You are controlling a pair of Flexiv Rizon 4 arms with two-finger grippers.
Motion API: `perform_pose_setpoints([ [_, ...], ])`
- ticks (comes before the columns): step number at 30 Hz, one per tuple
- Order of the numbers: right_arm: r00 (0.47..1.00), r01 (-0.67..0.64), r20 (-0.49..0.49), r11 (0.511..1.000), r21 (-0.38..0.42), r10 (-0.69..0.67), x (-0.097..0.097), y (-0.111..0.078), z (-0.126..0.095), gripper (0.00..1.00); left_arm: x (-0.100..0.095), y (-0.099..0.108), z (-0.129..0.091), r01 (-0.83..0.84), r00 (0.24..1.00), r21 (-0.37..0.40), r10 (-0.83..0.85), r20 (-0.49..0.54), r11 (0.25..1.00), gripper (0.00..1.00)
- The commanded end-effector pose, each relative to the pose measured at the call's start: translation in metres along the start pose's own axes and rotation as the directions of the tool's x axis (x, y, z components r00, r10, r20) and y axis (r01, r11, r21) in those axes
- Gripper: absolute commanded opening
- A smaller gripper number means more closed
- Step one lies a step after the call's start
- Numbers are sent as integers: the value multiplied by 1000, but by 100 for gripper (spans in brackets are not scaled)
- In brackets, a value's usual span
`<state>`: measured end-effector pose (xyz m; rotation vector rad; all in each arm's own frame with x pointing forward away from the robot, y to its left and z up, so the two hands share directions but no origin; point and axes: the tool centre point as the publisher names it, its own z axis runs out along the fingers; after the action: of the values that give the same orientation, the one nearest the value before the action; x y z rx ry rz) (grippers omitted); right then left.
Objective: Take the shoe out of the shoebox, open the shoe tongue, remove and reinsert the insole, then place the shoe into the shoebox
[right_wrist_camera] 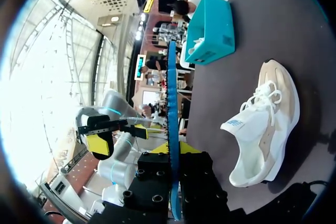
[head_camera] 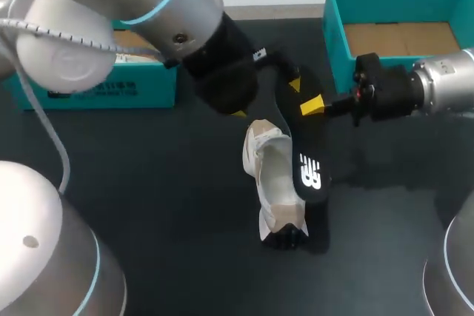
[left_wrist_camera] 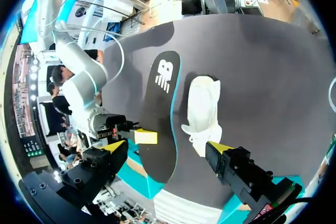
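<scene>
- The right fingers [head_camera: 312, 105] are pressed onto the insole [head_camera: 302, 142] from both sides, pinching it by one long edge close to its plain end. In the right wrist view the insole stands edge-on between them.
- The left fingers [left_wrist_camera: 113, 146] are spread wide. They stand one on each side of that same plain end, and I cannot see either pad pressing on it.
- From the right fingers the insole runs back toward me, between the two arm bases. Its logo end dips down just beside the shoe [head_camera: 275, 175].
- The shoe lies on the dark counter [head_camera: 163, 183], between the insole and the left arm's side. Its long axis is roughly parallel to the insole's.
- The logo end sits near the shoe's near, darker end, so the two look matched end for end, though I cannot be sure which end is the heel.
- Judged from this, reinsertion depends on swinging the logo end sideways over the shoe's opening. The right arm, which alone carries the insole, is best placed for that.
- The open shoebox [head_camera: 337, 49] stands behind the right arm, well apart from the shoe.
</scene>
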<state>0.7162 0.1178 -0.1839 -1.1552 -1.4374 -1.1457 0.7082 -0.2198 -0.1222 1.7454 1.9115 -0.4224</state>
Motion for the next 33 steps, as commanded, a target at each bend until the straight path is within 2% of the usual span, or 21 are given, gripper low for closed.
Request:
perform_pose_setpoints([
  [1,1000,-2,3,1000,0,2,1,-1,0,0,35,-1,2,-5,844,-13,11,536,1000,100],
  [7,1000,-4,5,1000,-1,4,2,-1,0,0,40,-3,2,-47,768,-30,55,638,998,100],
  [13,1000,-3,5,1000,-1,3,2,-1,-1,0,49,1,3,-20,717,-33,37,696,999,100],
  [32,1000,-18,-19,1000,2,18,1,-2,1,0,52,4,3,-18,723,-17,25,690,1000,100],
  [33,999,-11,-33,1000,-6,11,1,-1,2,0,52,4,9,-58,687,-51,77,723,997,100],
])
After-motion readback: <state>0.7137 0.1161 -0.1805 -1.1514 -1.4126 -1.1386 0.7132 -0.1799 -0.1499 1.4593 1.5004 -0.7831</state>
